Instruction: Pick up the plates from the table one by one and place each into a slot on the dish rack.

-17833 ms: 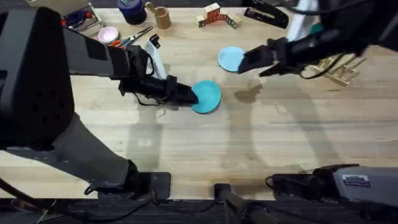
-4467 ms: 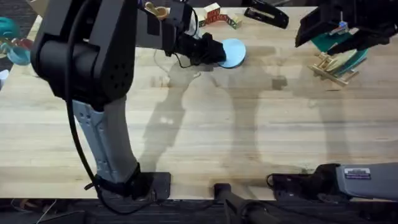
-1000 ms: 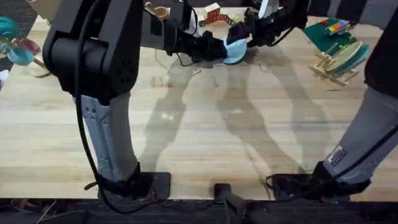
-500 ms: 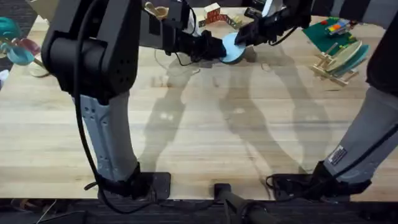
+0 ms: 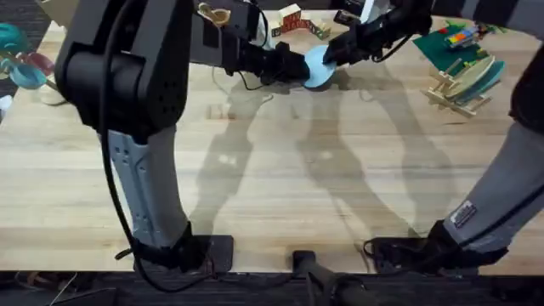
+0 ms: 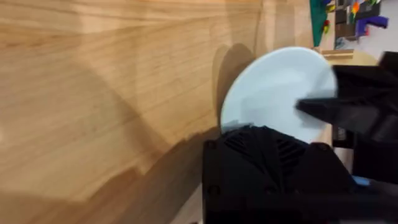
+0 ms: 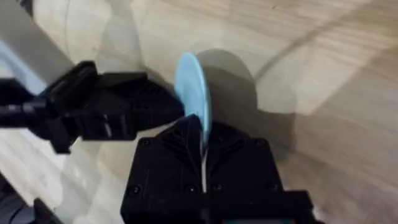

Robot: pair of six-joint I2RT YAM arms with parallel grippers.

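Your dish rack (image 5: 466,82) sits near the table's (image 5: 280,187) far right corner, just beside a green baseplate (image 5: 450,41), with the teal plate (image 5: 486,75) leaning in its slats. The light blue plate (image 5: 316,66) is lifted on edge near the middle of the far edge, your left gripper (image 5: 293,68) pinching one rim and your right gripper (image 5: 333,53) clamped on the opposite rim. The overhead view gives you both arms meeting; your left wrist view adds the plate's pale face (image 6: 273,93) with the right gripper's dark finger (image 6: 333,109) across it, and your right wrist view adds the thin rim (image 7: 194,102) caught between its own fingers, the left gripper (image 7: 165,109) just beside.
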